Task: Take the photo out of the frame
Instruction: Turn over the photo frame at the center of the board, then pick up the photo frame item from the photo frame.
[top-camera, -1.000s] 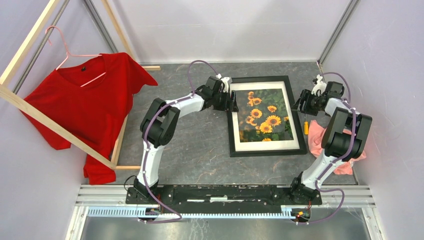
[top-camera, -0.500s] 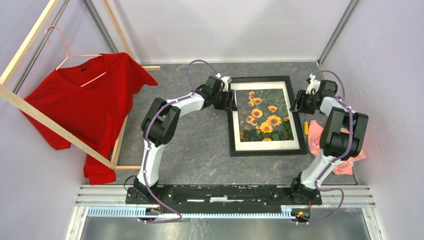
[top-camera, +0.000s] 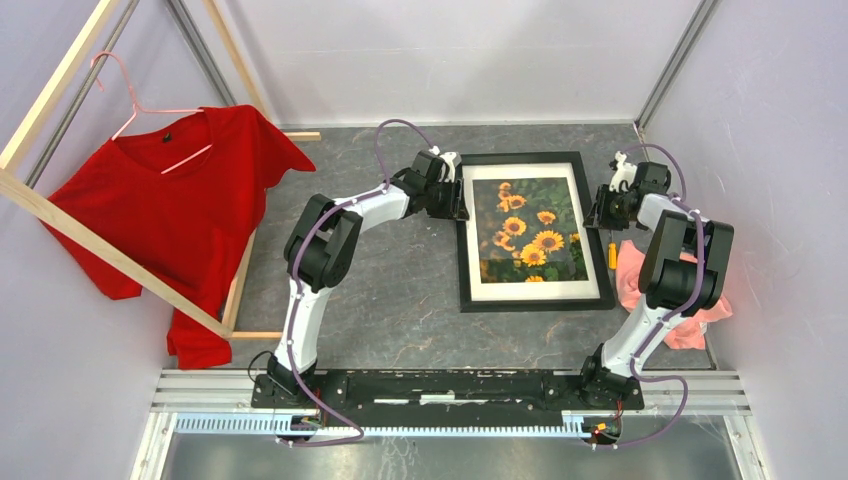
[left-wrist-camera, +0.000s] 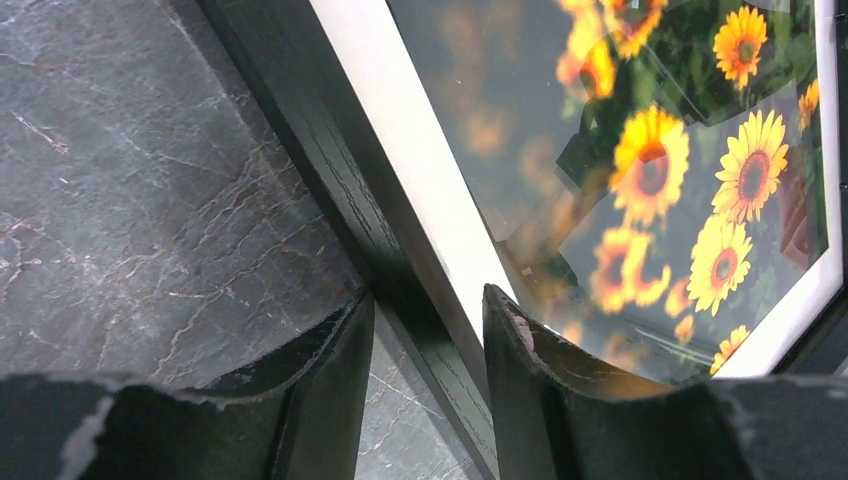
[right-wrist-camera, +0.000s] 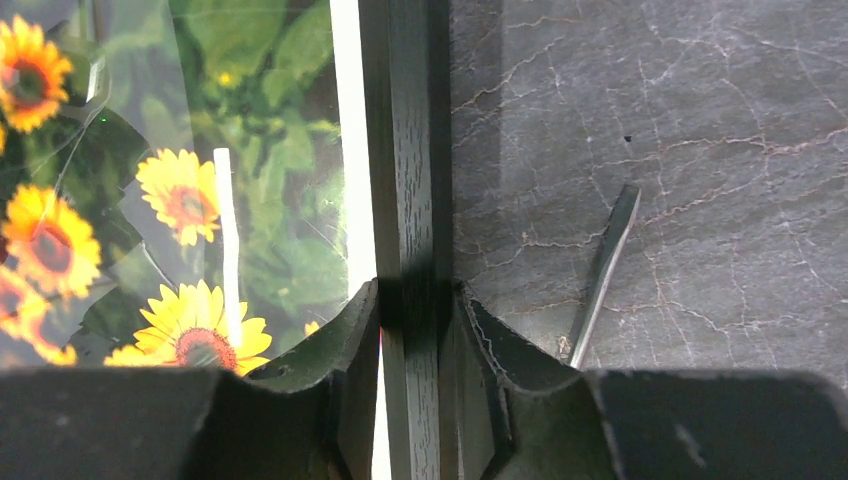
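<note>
Closing in from opposite sides, both arms have narrowed their jaws within the last second and now bracket the thin black rectangular picture frame (top-camera: 535, 303), which lies flat and face-up on the grey marbled tabletop (top-camera: 400, 290). The right gripper (top-camera: 598, 208) is at the frame's right rail; in the right wrist view its two fingers (right-wrist-camera: 350, 340) lie against both faces of that rail, so it appears clamped on the frame. The left gripper (top-camera: 462, 200) straddles the left rail. Its outer finger (left-wrist-camera: 340, 360) meets the rail's outer face, while the inner finger sits over the white mat border (left-wrist-camera: 400, 150) with a sliver of gap, so this pincer is not yet fully seated. The glossy sunflower photo (top-camera: 528, 230) is still inside the frame, behind the glazing and bordered by the mat. A yellow-handled screwdriver (top-camera: 612, 250) lies just beside the right rail, next to a crumpled pink cloth (top-camera: 640, 275). Judged from this, the two-sided hold probably prepares a lift or turn-over to reach the backing, and extraction itself has not begun.
</note>
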